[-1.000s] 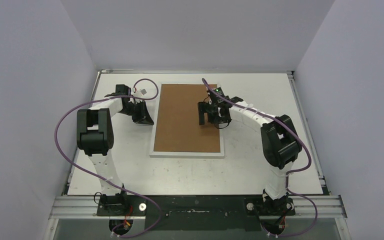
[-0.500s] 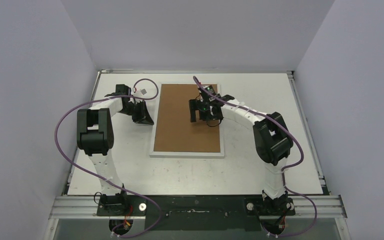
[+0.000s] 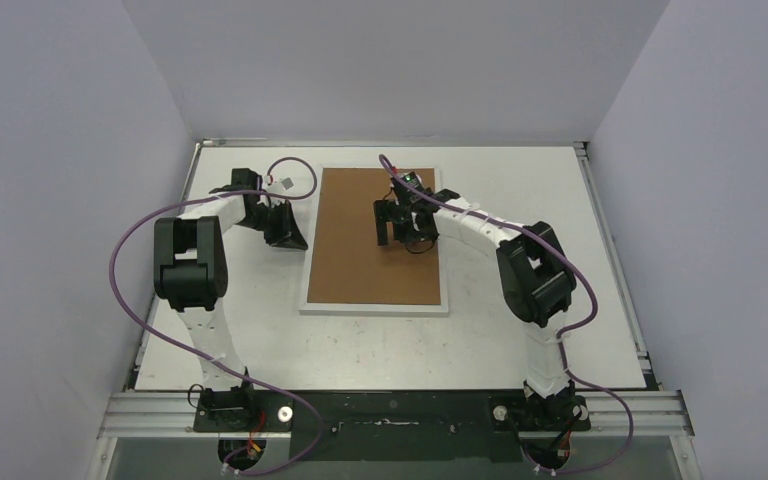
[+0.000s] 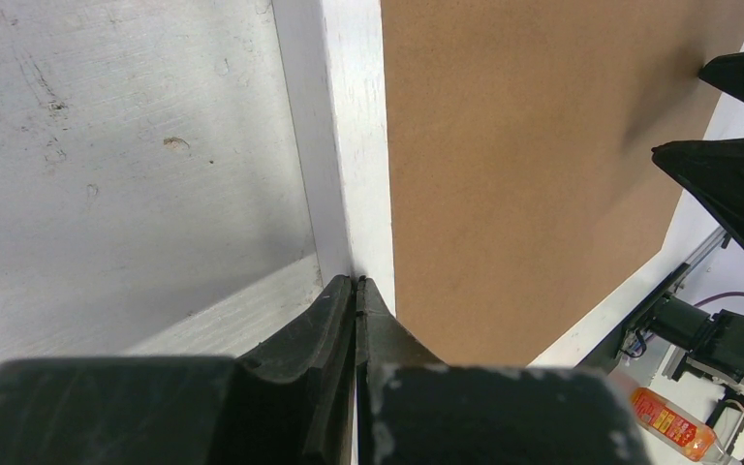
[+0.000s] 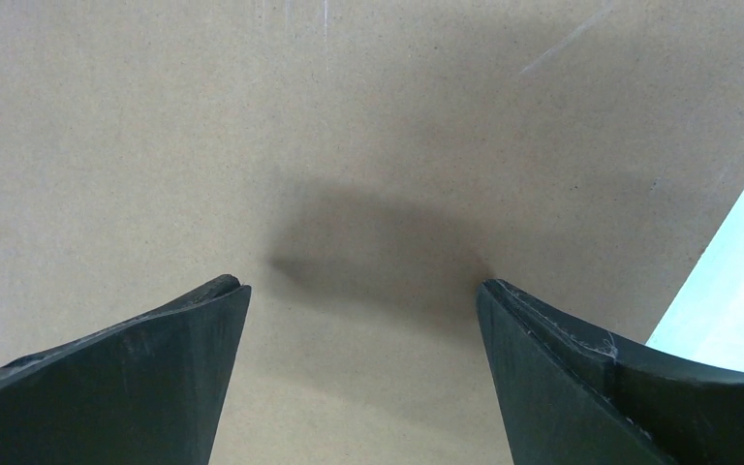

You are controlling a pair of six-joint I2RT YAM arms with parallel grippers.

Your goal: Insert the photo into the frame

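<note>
The frame point(image 3: 375, 308) lies back side up in the middle of the table, its brown board point(image 3: 360, 255) facing me inside a thin white rim. My left gripper point(image 3: 296, 241) is shut, its tip point(image 4: 357, 282) resting against the frame's left white edge point(image 4: 354, 145), and nothing shows between the fingers. My right gripper point(image 3: 392, 234) hovers open just above the upper right part of the board point(image 5: 368, 126). Its two fingers stand wide apart point(image 5: 360, 289), casting a shadow on the board. The photo is out of view.
Grey walls close in the white table point(image 3: 520, 330) on three sides, with a metal rail along its right edge point(image 3: 615, 260). Purple cables loop over both arms point(image 3: 295, 165). An orange-labelled bottle point(image 4: 673, 426) lies beyond the table's near edge by the arm bases.
My right gripper has slid leftward over the brown board, staying open. The left arm and the frame have not moved.
</note>
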